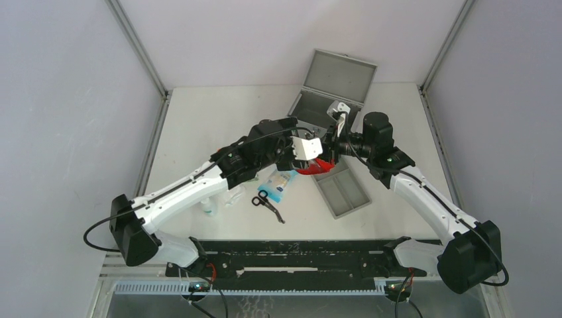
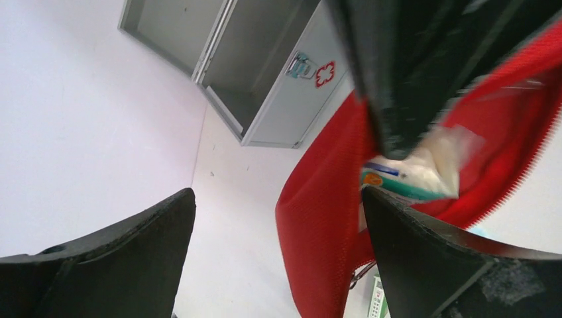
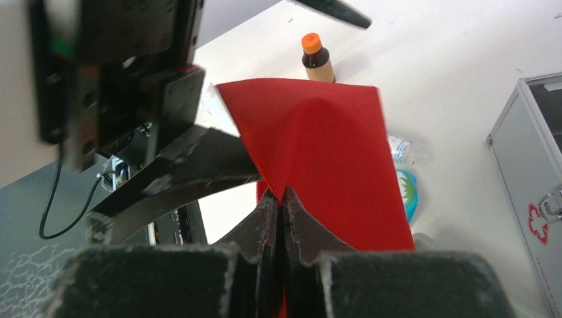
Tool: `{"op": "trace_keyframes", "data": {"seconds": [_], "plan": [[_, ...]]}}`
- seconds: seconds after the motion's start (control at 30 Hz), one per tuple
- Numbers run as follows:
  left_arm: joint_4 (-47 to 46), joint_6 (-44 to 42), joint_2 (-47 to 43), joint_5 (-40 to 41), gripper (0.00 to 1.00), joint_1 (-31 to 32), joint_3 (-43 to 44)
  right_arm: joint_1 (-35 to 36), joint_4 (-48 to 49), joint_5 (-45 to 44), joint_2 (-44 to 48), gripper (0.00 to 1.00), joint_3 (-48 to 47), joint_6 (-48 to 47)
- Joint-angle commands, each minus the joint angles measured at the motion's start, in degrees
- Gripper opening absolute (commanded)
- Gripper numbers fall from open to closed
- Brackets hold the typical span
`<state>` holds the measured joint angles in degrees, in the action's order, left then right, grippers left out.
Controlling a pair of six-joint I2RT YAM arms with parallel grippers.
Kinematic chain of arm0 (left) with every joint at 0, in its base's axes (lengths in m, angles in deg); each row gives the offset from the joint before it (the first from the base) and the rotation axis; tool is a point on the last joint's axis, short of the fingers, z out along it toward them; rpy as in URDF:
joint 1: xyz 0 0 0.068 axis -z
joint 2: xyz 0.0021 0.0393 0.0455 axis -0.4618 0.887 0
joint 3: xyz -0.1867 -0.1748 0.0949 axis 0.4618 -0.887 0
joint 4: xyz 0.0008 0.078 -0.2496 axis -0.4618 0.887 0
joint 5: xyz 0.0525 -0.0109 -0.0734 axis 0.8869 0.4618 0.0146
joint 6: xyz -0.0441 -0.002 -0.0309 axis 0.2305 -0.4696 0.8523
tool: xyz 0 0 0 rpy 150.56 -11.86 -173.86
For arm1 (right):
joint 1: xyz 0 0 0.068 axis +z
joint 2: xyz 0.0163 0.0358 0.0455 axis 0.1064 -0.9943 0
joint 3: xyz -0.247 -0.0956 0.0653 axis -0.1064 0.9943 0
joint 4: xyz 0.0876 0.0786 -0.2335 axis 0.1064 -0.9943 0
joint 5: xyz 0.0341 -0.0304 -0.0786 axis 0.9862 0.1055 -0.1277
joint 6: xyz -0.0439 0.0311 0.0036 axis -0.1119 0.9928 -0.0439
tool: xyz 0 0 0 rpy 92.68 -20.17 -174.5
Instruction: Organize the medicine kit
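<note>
The medicine kit (image 1: 329, 95) is a grey metal box standing open at the back of the table; it also shows in the left wrist view (image 2: 281, 93) and the right wrist view (image 3: 530, 192). My right gripper (image 1: 330, 147) (image 3: 283, 195) is shut on the edge of a red fabric pouch (image 3: 318, 152) and holds it up. My left gripper (image 1: 310, 158) (image 2: 278, 199) is open, with the pouch (image 2: 325, 225) between its fingers, close to the right one. A white packet (image 2: 414, 173) sits in the pouch's mouth.
A shallow grey two-compartment tray (image 1: 342, 190) lies right of centre. A blue-white packet (image 1: 281, 183), black scissors (image 1: 267, 203) and a small bottle (image 1: 209, 207) lie under the left arm. A brown bottle with an orange cap (image 3: 317, 59) stands on the table.
</note>
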<state>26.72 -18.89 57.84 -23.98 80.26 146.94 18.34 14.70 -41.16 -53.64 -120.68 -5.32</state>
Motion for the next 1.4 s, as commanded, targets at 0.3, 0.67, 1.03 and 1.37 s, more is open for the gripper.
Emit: {"op": "trace_keyframes", "data": {"seconds": [0.3, 0.67, 1.03, 1.37], "plan": [[-3.5, 0.1, -0.6, -2.2, 0.98, -3.4, 0.0, 0.4, 1.8, 2.5, 0.8, 0.0, -1.4, -1.2], [10.2, -0.4, -7.1, -20.1, 1.0, -3.4, 3.5, 0.3, 0.3, -2.8, -0.4, 0.0, -2.1, -2.2], [20.9, -6.9, -15.9, -27.2, 0.98, -7.7, 0.8, -0.5, -1.4, 6.2, -0.1, 0.0, -2.5, -5.3], [22.0, -10.5, -18.6, -31.8, 0.81, -10.4, -2.2, 1.4, -4.9, 14.1, -0.6, 0.0, -4.0, -9.1]]}}
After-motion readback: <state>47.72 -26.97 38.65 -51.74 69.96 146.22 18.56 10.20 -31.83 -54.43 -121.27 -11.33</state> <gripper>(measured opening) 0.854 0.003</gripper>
